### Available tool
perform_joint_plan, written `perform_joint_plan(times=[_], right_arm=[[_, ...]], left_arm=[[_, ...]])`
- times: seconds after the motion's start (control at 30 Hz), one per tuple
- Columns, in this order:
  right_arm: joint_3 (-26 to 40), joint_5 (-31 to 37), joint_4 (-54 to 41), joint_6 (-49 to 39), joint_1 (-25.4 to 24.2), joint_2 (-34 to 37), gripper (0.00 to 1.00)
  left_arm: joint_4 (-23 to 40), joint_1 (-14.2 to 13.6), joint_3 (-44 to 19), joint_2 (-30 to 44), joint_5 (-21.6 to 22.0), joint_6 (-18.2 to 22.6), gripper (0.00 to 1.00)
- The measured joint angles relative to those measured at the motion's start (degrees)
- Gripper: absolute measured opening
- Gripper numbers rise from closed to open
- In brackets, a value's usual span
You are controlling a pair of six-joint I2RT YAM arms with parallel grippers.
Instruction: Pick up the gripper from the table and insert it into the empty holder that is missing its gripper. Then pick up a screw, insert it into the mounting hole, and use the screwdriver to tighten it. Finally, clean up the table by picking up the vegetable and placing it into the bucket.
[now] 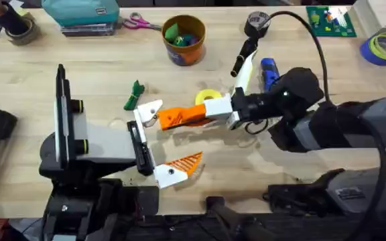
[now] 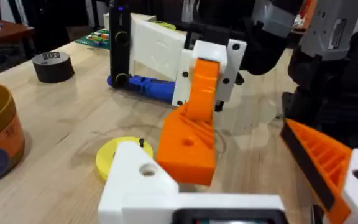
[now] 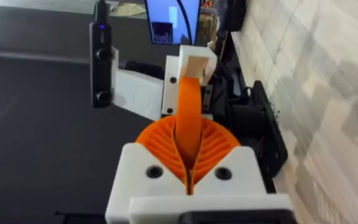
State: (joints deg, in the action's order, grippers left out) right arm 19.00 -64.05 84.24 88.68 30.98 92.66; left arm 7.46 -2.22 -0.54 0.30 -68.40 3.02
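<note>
Right tool clamped on the gripper | left tool apart, holder bare | I align wedge squarely, seat slowly.

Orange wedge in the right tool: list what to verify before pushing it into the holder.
1. Orange wedge clamped in right tool: ok.
2. Holder bare, facing the wedge: ok.
3. Wedge fully seated in the holder: not yet.
4. Left tool spread open: ok.
5. Screwdriver lying on the table: ok.
</note>
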Motion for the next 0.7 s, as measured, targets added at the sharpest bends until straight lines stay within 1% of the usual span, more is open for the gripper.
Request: perform_joint_plan(times=[0.57,0.7], right_arm=[[0.0,1.2,-1.02,0.02,0.9,0.0,0.008],[0.0,1.29,-0.72,0.02,0.9,1.01,0.008]], left_arm=[[0.0,0.0,0.0,0.02,0.02,-0.02,0.986],[0.0,0.0,0.0,0.01,0.01,-0.05,0.986]])
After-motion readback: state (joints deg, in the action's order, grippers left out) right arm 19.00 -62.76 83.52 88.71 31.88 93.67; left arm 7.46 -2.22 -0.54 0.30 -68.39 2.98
